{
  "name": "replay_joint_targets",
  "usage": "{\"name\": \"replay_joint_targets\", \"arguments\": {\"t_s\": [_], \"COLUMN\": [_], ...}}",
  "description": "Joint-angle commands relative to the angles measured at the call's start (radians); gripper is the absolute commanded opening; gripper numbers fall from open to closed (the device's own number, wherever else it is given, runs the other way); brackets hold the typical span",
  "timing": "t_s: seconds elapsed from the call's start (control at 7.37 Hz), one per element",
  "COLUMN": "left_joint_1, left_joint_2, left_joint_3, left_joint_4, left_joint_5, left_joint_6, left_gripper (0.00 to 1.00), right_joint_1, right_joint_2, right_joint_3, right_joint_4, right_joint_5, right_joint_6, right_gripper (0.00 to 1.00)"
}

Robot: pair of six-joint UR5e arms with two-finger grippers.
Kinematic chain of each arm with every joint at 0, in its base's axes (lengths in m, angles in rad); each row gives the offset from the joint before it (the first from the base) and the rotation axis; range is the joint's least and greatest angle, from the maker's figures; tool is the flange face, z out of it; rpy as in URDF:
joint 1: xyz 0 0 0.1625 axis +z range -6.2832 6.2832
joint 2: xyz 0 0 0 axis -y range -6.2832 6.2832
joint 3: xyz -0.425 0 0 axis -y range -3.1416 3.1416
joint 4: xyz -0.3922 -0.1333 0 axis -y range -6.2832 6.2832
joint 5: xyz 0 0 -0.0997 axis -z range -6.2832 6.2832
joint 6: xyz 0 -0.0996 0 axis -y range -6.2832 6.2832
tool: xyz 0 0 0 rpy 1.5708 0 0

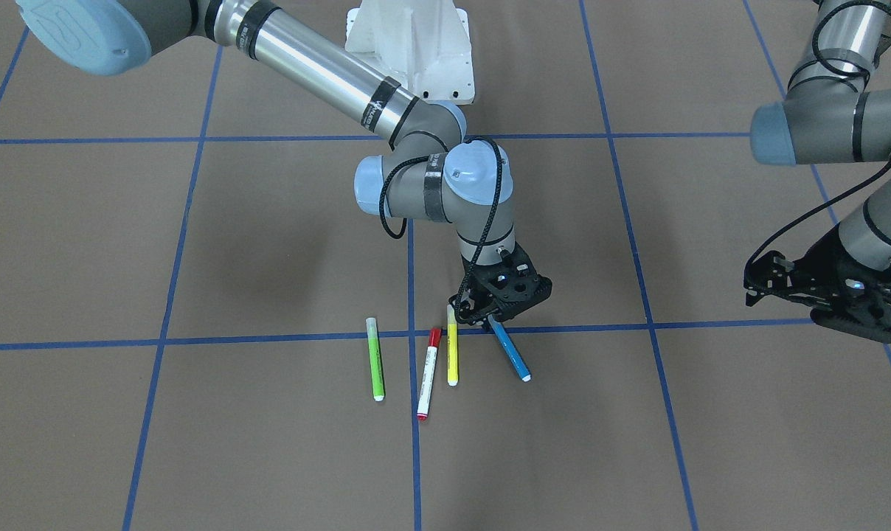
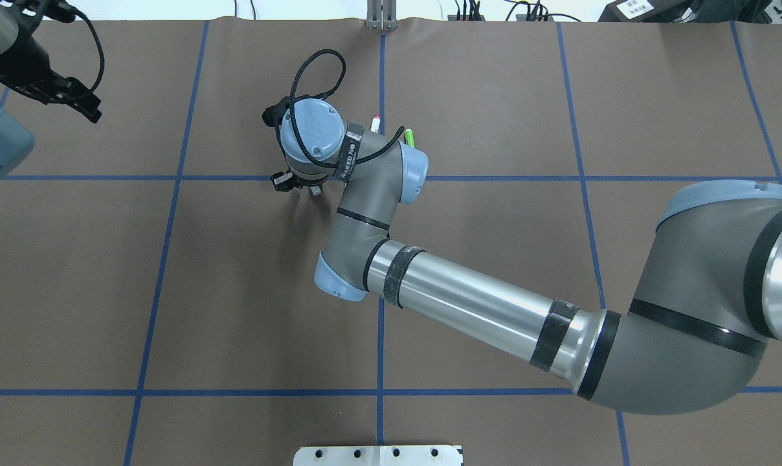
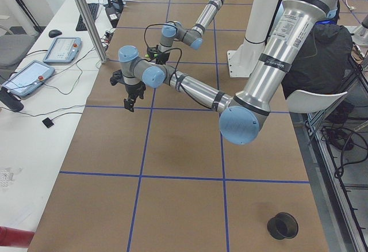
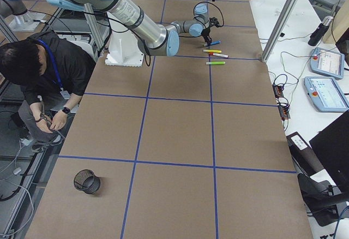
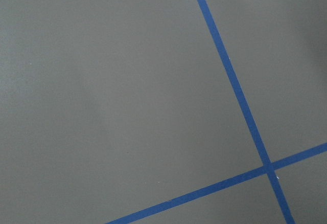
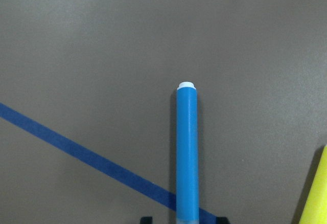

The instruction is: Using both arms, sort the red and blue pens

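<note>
The blue pen lies flat on the brown table, its white end pointing away from the robot. My right gripper is down over its capped end and open, a finger on each side and clear of the barrel. In the right wrist view the blue pen runs up from between the two fingertips. The red pen, white barrel and red cap, lies two pens away, past the yellow marker. My left gripper hovers open and empty far off to the side.
A lime-green marker lies beyond the red pen. One black cup stands near the table's left end and another near its right end. A person crouches beside the table. Blue tape lines grid the surface.
</note>
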Motion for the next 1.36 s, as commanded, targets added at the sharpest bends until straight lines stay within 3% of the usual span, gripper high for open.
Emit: {"name": "replay_joint_targets", "arguments": {"t_s": [0.0,0.14,0.41,0.54,0.68,0.81,1.22], "left_joint_1": [0.0,0.0,0.0,0.0,0.0,0.0,0.0], "left_joint_2": [0.0,0.0,0.0,0.0,0.0,0.0,-0.002], "left_joint_3": [0.0,0.0,0.001,0.003,0.004,0.004,0.003], "left_joint_4": [0.0,0.0,0.0,0.0,0.0,0.0,0.0], "left_joint_5": [0.0,0.0,0.0,0.0,0.0,0.0,0.0], "left_joint_6": [0.0,0.0,0.002,0.002,0.002,0.002,-0.003], "left_gripper": [1.0,1.0,1.0,1.0,1.0,1.0,1.0], "right_joint_1": [-0.004,-0.01,-0.012,-0.012,-0.012,-0.01,0.01], "right_joint_2": [-0.001,-0.001,-0.001,0.0,0.0,-0.001,0.023], "right_joint_3": [-0.002,-0.004,-0.013,-0.013,-0.013,-0.013,0.004], "right_joint_4": [0.0,0.0,0.0,0.0,0.0,0.0,-0.001], "right_joint_5": [0.0,-0.005,-0.006,-0.006,-0.006,-0.006,-0.009], "right_joint_6": [0.0,0.0,0.0,0.0,0.0,0.0,0.003], "right_gripper": [0.51,0.44,0.42,0.36,0.13,0.0,0.0]}}
